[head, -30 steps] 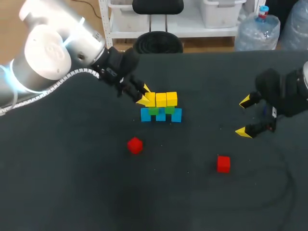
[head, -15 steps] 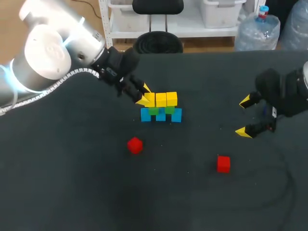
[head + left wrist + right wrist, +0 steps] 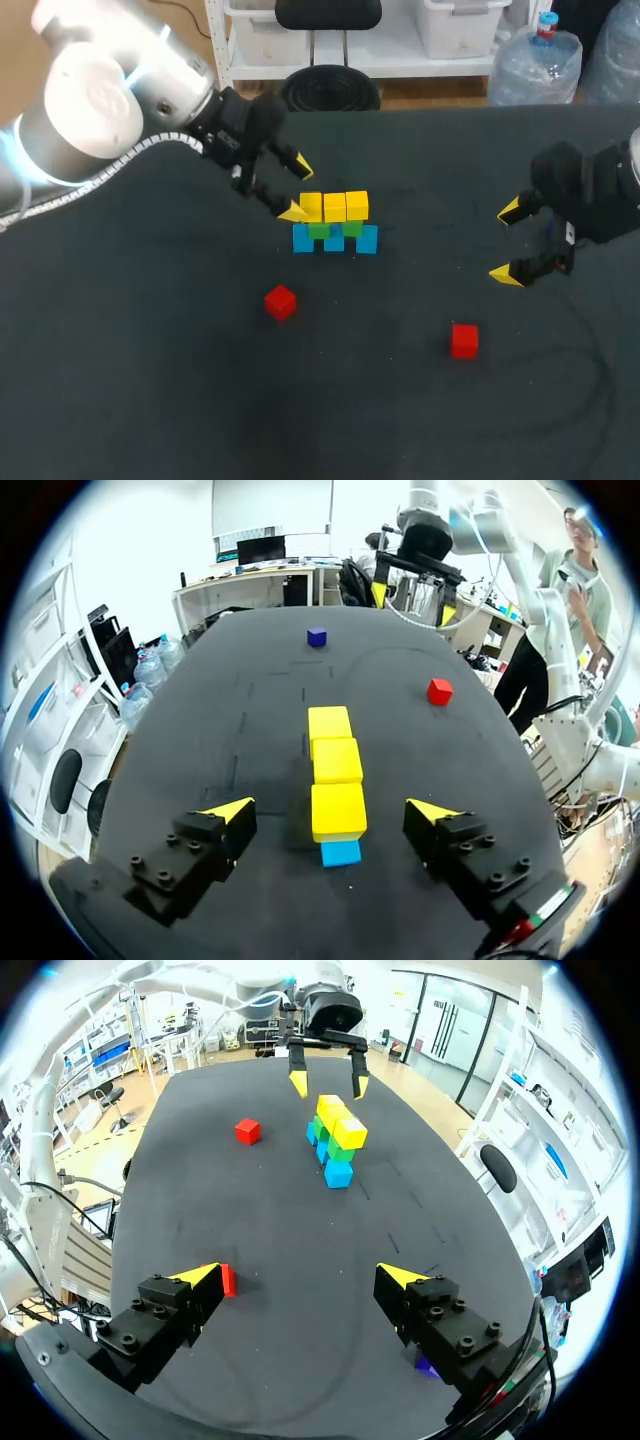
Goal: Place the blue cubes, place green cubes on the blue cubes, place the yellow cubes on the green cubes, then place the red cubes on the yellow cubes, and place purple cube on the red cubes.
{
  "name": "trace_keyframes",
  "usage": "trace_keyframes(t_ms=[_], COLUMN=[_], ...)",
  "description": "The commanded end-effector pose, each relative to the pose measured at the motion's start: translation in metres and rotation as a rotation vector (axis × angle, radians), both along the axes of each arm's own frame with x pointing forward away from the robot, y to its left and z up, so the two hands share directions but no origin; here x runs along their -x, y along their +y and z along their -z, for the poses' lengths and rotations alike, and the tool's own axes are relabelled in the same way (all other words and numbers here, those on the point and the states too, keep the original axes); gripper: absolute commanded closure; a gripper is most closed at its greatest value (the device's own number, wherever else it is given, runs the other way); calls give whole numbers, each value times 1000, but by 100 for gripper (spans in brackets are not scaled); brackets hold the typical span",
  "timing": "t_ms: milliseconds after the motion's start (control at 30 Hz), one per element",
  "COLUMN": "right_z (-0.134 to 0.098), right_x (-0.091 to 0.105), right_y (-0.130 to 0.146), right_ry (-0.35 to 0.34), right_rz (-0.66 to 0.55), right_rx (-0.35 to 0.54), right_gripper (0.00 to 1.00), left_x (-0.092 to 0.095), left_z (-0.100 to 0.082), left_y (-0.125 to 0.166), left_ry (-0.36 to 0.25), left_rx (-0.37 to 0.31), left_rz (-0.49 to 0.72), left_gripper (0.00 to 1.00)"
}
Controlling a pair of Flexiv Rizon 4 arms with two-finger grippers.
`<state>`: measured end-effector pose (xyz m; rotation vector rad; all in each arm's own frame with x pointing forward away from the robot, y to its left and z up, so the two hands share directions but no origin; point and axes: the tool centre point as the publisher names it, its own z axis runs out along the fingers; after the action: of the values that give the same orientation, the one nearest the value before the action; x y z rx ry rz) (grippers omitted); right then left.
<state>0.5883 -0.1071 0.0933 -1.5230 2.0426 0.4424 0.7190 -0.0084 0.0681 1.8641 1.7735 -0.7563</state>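
Observation:
The stack stands mid-table: a row of blue cubes [image 3: 335,240], green cubes [image 3: 336,229] on them, three yellow cubes [image 3: 335,206] on top. My left gripper [image 3: 296,190] is open at the stack's left end. In the left wrist view the nearest yellow cube [image 3: 338,810] lies between its spread fingers, untouched, with a blue cube [image 3: 341,853] below. One red cube [image 3: 281,301] lies in front of the stack, another red cube [image 3: 464,340] at the front right. My right gripper [image 3: 506,243] hangs open and empty at the right. The purple cube [image 3: 316,636] sits beneath it.
In the right wrist view a red cube [image 3: 228,1280] lies by one finger of that gripper [image 3: 300,1276], and the purple cube [image 3: 425,1367] peeks out under the other. The other red cube [image 3: 247,1131] lies beside the stack [image 3: 338,1145].
My left gripper has opened and let go of the left-end yellow cube, which stays on the stack. The arm has drawn back slightly. The right arm has not moved.

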Motion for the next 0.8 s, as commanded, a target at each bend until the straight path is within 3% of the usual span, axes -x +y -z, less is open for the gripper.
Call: trace_keyframes(t_ms=[33, 433, 800], right_z=[1, 1, 1], right_x=[0, 0, 0], right_y=[0, 0, 0], right_ry=[0, 0, 0], right_rz=[-3, -3, -3], right_rx=[-4, -4, -4], right_gripper=[0, 0, 0], left_x=[10, 41, 80], left_z=[-11, -27, -30], left_y=[6, 29, 68], left_ry=[-17, -12, -18], left_rx=[-12, 14, 8], left_rz=[-24, -122, -314], left_gripper=[0, 0, 0])
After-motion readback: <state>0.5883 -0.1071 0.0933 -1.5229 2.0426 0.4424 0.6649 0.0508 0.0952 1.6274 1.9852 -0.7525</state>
